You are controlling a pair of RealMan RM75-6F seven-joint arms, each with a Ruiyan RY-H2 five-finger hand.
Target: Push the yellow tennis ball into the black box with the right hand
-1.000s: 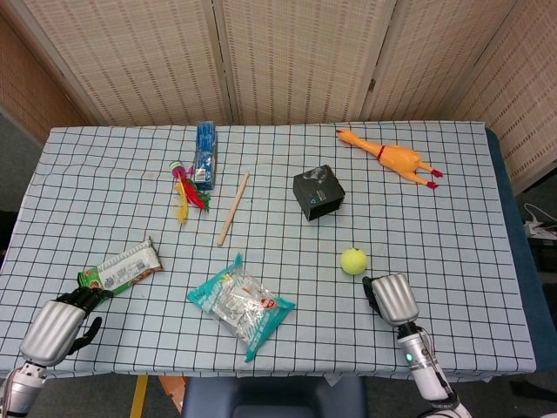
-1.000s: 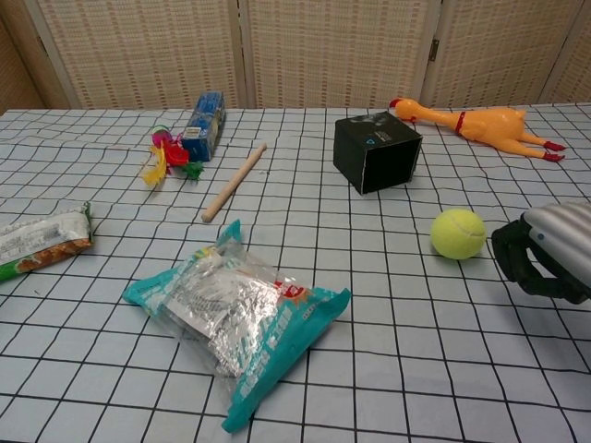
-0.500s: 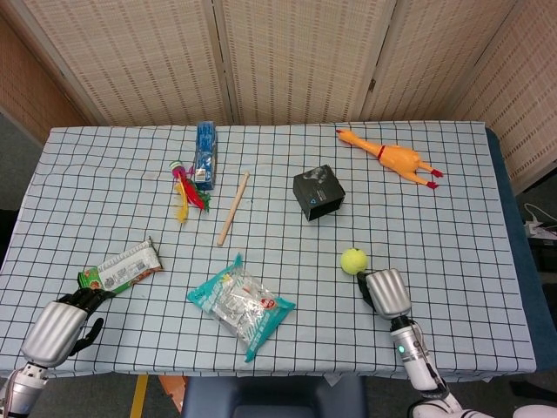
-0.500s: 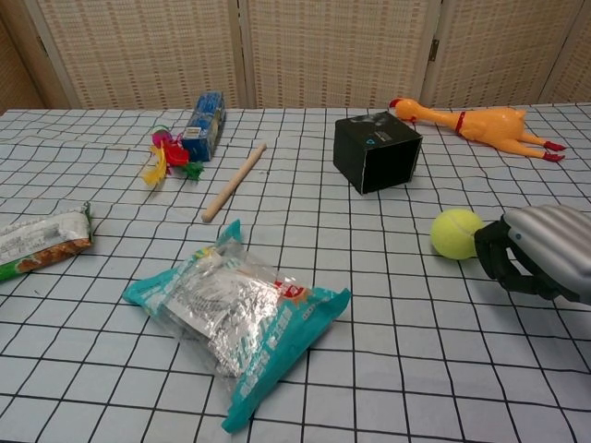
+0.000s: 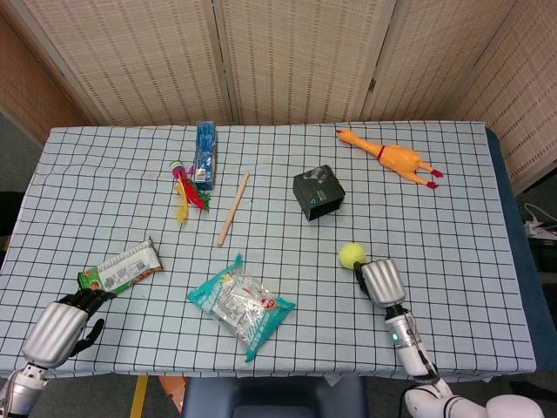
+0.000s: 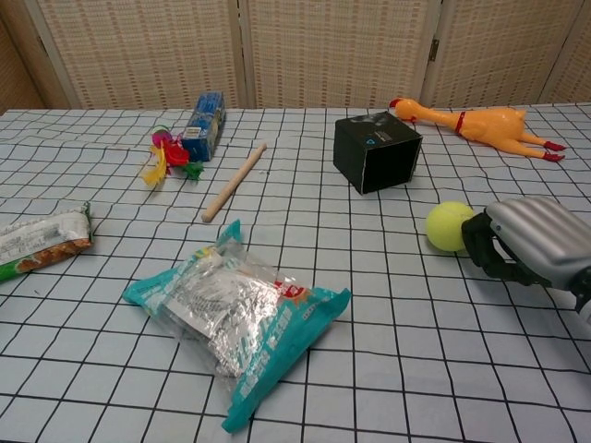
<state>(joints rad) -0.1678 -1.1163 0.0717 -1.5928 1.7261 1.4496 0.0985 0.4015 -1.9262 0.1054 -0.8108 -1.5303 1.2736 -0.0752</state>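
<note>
The right hand (image 6: 517, 242) has slid in from the right, fingers curled, holding nothing, and now touches the ball (image 6: 447, 226). The ball has started rolling toward the box (image 6: 377, 151), though well short of it. The push looks under way.

Counter (image 5: 452, 200) under a white cloth with a black grid. Rubber chicken (image 5: 390, 157) far right, lying flat. Blue carton (image 5: 204, 154) far left of centre, with a bundle of coloured feathers (image 5: 184, 191) just beside its near end. Wooden stick (image 5: 233, 207) right of those, lying at a slant. Teal snack bag (image 5: 241, 303) near the front edge, middle. Green-ended snack bar (image 5: 122, 266) front left.
</note>
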